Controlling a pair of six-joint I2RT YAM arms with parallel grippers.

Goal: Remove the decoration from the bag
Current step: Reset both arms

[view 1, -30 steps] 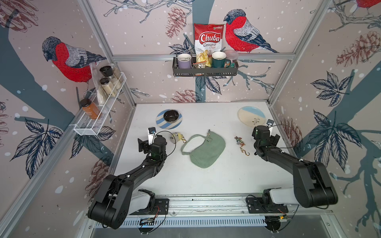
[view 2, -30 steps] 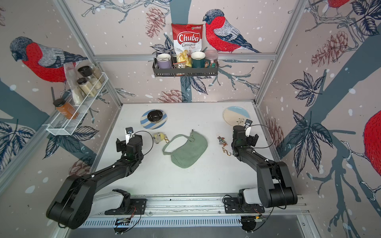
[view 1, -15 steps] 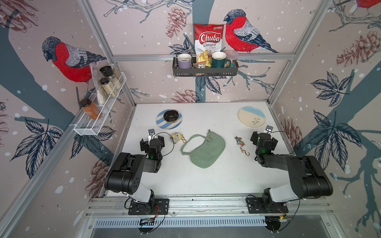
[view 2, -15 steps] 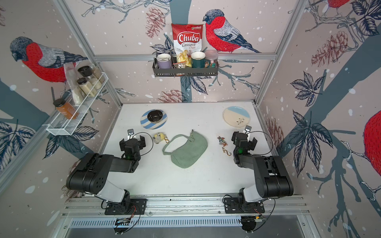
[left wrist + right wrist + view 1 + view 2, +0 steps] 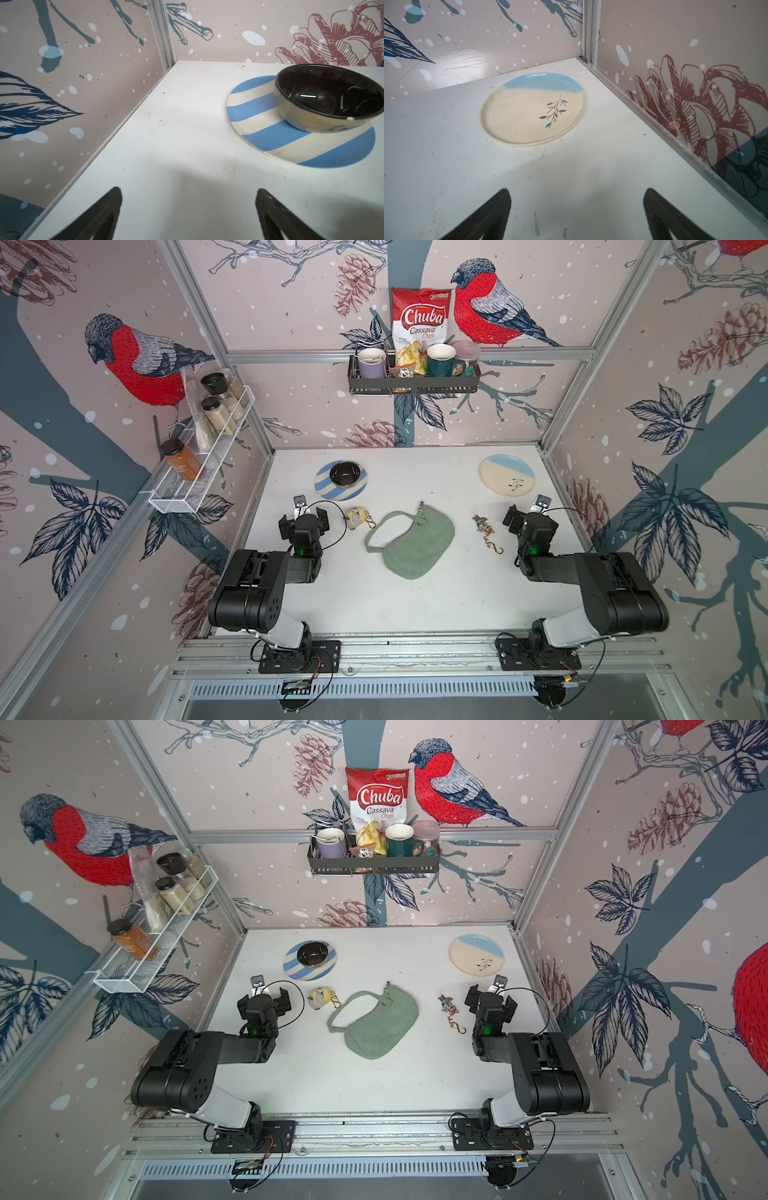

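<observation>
From high in front, we looked down in both top views, sharing the whole surface (image 5: 415, 605). Low and close, we looked past the left claw (image 5: 188, 189) to a striped plate (image 5: 259, 124), and past the right claw (image 5: 577, 189) to a cream plate (image 5: 519, 116).

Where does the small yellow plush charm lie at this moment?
In both top views the yellow plush charm lies on the white table, between the left gripper and the green bag, near the striped plate.

Sage-green bag (image 5: 419, 543), blue-and-cream striped plate (image 5: 350, 494), black-glazed bowl (image 5: 344, 474), cream plate (image 5: 498, 485) with blue band, leaf sprig.
</observation>
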